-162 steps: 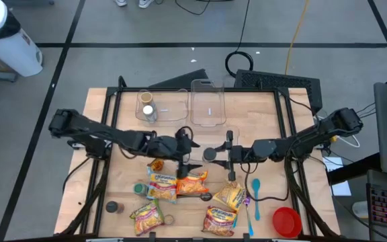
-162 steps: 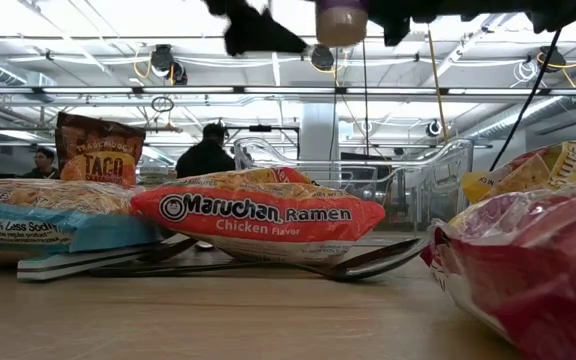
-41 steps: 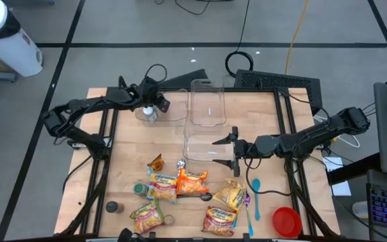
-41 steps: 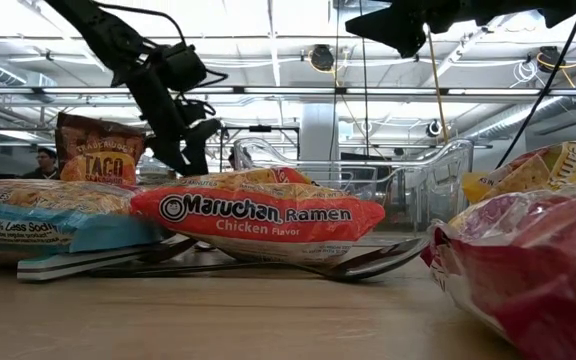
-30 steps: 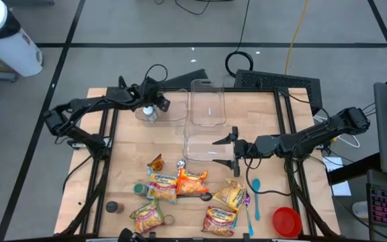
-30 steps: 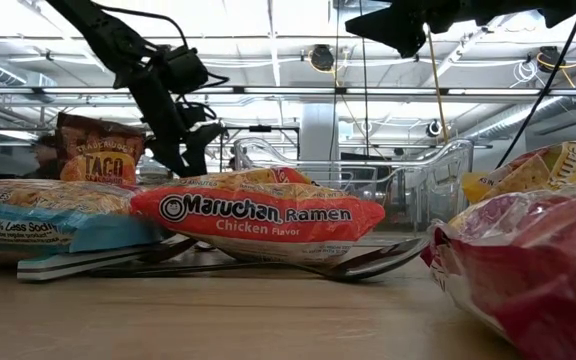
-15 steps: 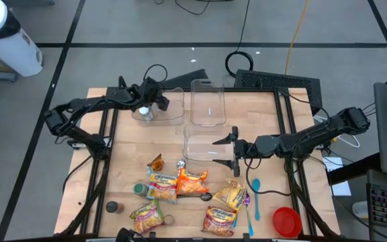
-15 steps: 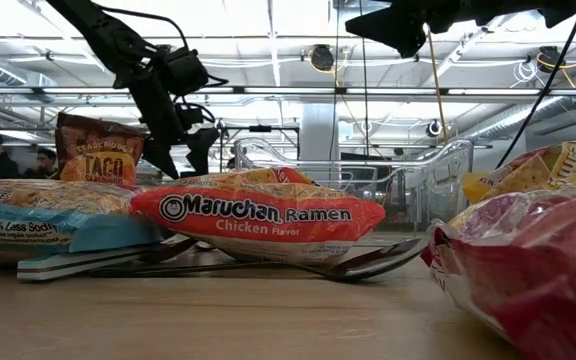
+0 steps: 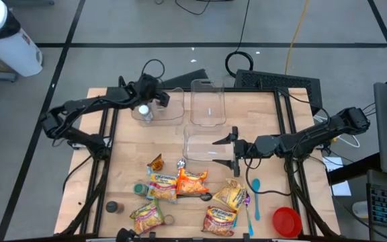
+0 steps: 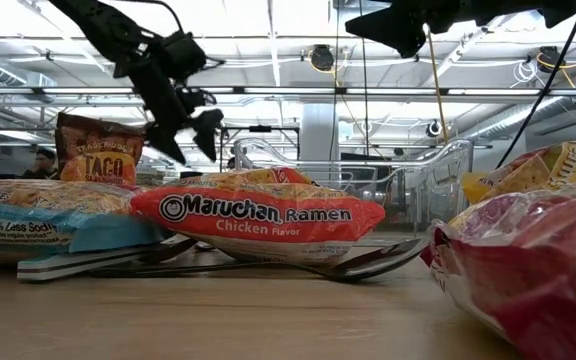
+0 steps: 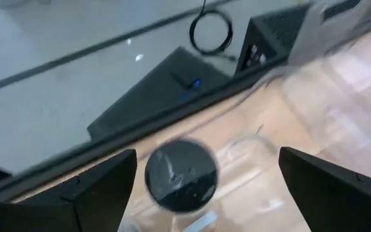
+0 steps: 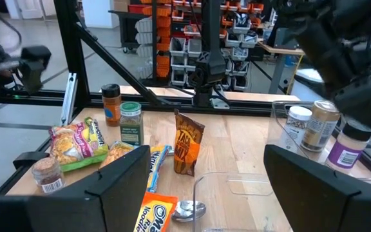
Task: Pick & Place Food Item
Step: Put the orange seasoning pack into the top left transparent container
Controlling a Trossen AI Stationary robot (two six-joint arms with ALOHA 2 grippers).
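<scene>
A jar with a black lid (image 9: 143, 111) stands upright in the clear bin (image 9: 172, 109) at the table's far left, among other jars; the right wrist view shows it with a purple label (image 12: 346, 145). My left gripper (image 9: 150, 101) is open above it, touching nothing. In the left wrist view the jar's lid (image 11: 181, 175) shows between the spread fingers. My right gripper (image 9: 222, 151) is open and empty above a clear bin (image 9: 195, 142) at mid-table.
A third clear bin (image 9: 208, 107) stands at the far middle. Ramen packets (image 9: 192, 183), a taco packet (image 9: 156, 163), snack bags (image 9: 228, 195), small spice jars (image 9: 115, 207), a blue spoon (image 9: 255, 196) and a red bowl (image 9: 287, 221) lie along the near half of the table.
My left gripper has opened and let go of the black-lidded jar, then risen above the far-left bin. The jar stays standing in the bin.
</scene>
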